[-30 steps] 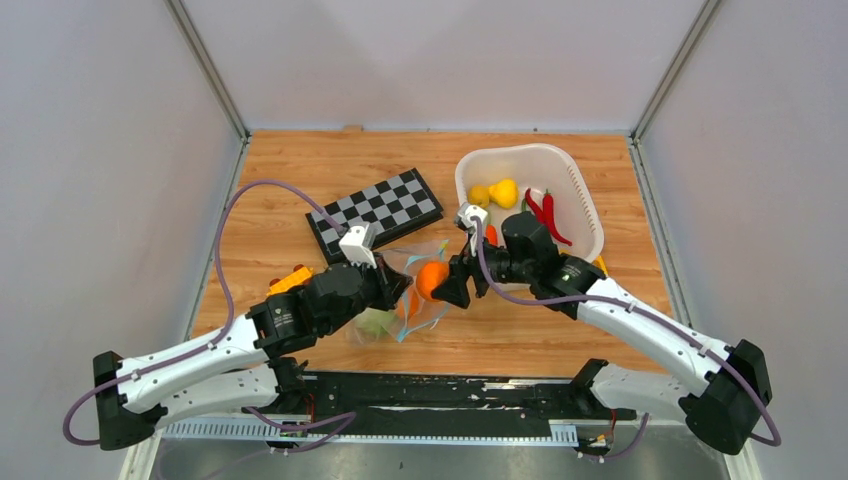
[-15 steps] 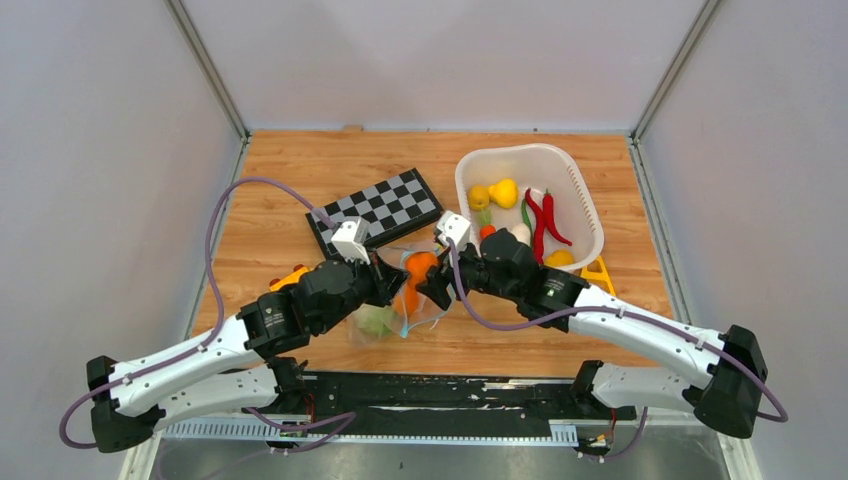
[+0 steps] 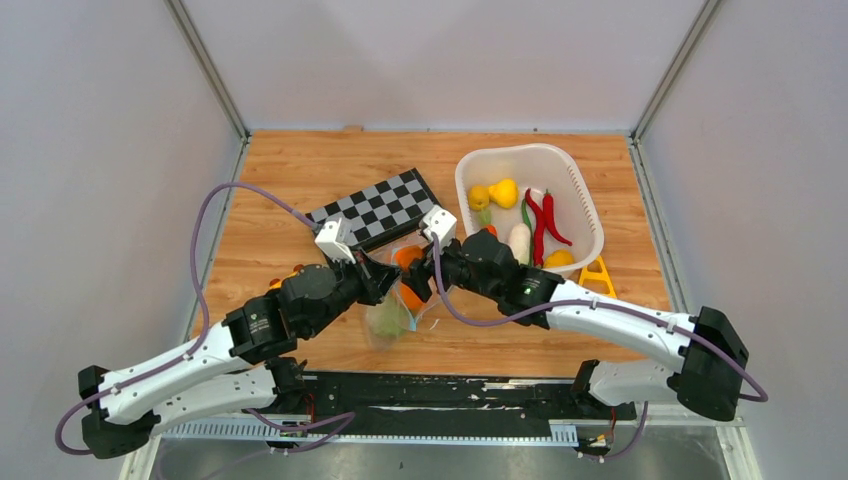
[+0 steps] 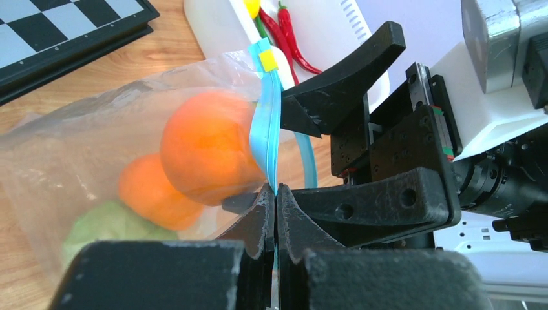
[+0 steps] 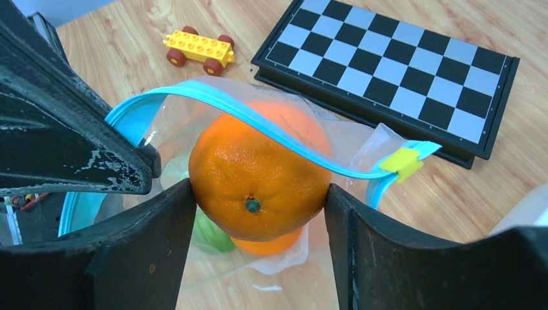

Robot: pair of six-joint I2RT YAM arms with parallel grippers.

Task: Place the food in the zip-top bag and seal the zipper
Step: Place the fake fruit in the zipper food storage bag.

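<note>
From above, the left claw point(image 3: 393, 287) and the right claw point(image 3: 413, 281) meet tip to tip over the wooden bench point(image 3: 290, 180). The clear zip-top bag point(image 3: 392, 318) hangs just under both. The right claw grasps an orange point(image 3: 409, 259) at the bag's mouth. Behind the right claw stands a white basket point(image 3: 520, 150) holding red peppers point(image 3: 545, 218), a yellow pear point(image 3: 503, 192) and a white radish point(image 3: 519, 242). A folded chessboard point(image 3: 380, 208) lies beyond the left claw.

In the left wrist view, the left claw is clenched on the teal-blue zipper point(image 4: 267, 129), pinching the strip flat between its fingertips. Just ahead and left of the tips, the orange point(image 4: 210, 155) bulges against the plastic. A second orange point(image 4: 152, 190) and a green cabbage point(image 4: 103, 226) lie lower in the bag. The right claw's black fingers point(image 4: 349, 84) reach in from the right, one above and one below the orange.

In the right wrist view, the orange point(image 5: 258, 181) is gripped between the right claw's two fingers, each pressing one side. One zipper strip arches over the orange's far side, ending in a yellow slider tab point(image 5: 402, 161). Beyond the claw lie the chessboard and a yellow toy car point(image 5: 197, 48).
</note>
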